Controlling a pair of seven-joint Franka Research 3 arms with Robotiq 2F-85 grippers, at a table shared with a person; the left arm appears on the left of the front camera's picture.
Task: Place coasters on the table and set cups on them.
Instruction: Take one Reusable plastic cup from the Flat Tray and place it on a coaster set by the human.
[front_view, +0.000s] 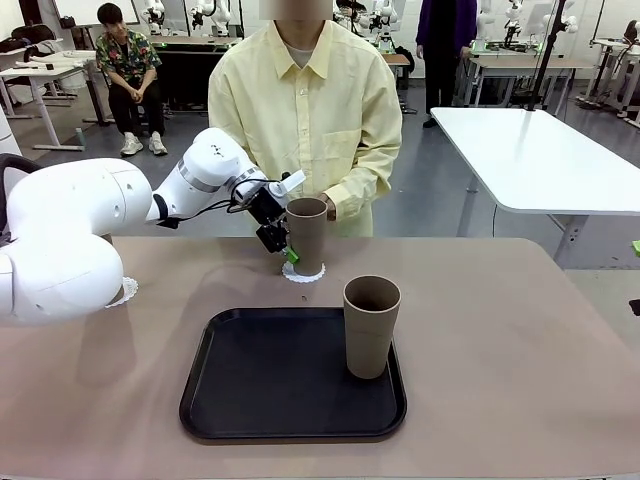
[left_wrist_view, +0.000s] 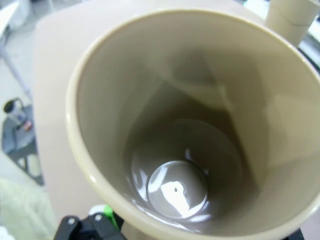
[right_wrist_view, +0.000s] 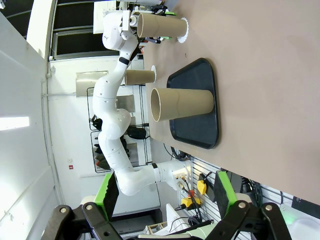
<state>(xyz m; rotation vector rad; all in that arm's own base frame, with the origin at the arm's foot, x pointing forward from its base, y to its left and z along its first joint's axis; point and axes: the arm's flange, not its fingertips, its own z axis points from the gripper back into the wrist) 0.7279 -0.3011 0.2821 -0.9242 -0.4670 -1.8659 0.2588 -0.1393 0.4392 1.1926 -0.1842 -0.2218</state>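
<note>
Left tool (front_view: 288, 248) — jaws spread wide — just beside cup (front_view: 306, 235) on coaster (front_view: 303, 273).

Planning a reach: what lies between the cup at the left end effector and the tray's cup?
Front view: only bare table and open tray floor; nothing stands there.

- A cup (left_wrist_view: 200, 100) stands upright on the table (left_wrist_view: 52, 75), seen close from above, looking into its open mouth.
- Its inside is grey-brown and empty. The round bottom is glossy and catches light, and the rim is paler.
- A black finger (left_wrist_view: 80, 227) of the left gripper (left_wrist_view: 192, 234), with a green pad (left_wrist_view: 107, 210), sits just beside the cup's outer wall at the bottom edge.
- A second cup (left_wrist_view: 292, 17) shows at the top right corner, apart from the first.
- Blurred pale yellow fabric (left_wrist_view: 15, 210) lies at the bottom left.
</note>
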